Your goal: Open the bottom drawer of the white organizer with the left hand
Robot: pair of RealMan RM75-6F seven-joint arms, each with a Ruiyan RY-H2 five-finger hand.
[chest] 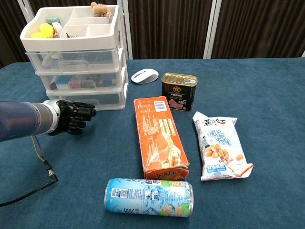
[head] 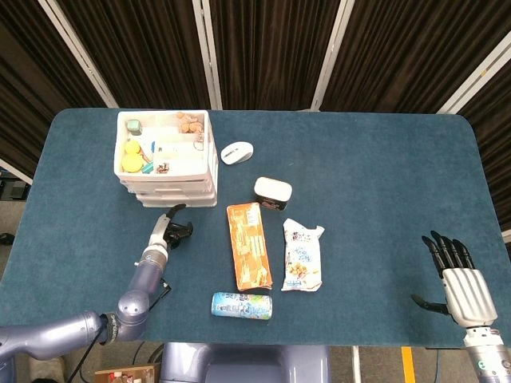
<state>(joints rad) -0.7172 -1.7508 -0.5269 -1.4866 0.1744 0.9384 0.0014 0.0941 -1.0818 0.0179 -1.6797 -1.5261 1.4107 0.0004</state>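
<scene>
Chest view, near to far: left hand [chest: 71, 118], fingers loosely curled and empty, just short of the white organizer [chest: 76, 57]. Bottom drawer [chest: 90, 98] lies just beyond its fingertips, front running left-right. Right hand [head: 457, 275], spread and empty, rests well apart at right.

A table [head: 383, 183] covered in dark blue cloth fills the frame. At upper left stands a white organizer [head: 168, 158]; right of it lie a white mouse [head: 237, 152] and a tin [head: 273, 193]. Lower centre: an orange box [head: 249, 244], a snack bag [head: 303, 255], a can [head: 242, 305].
</scene>
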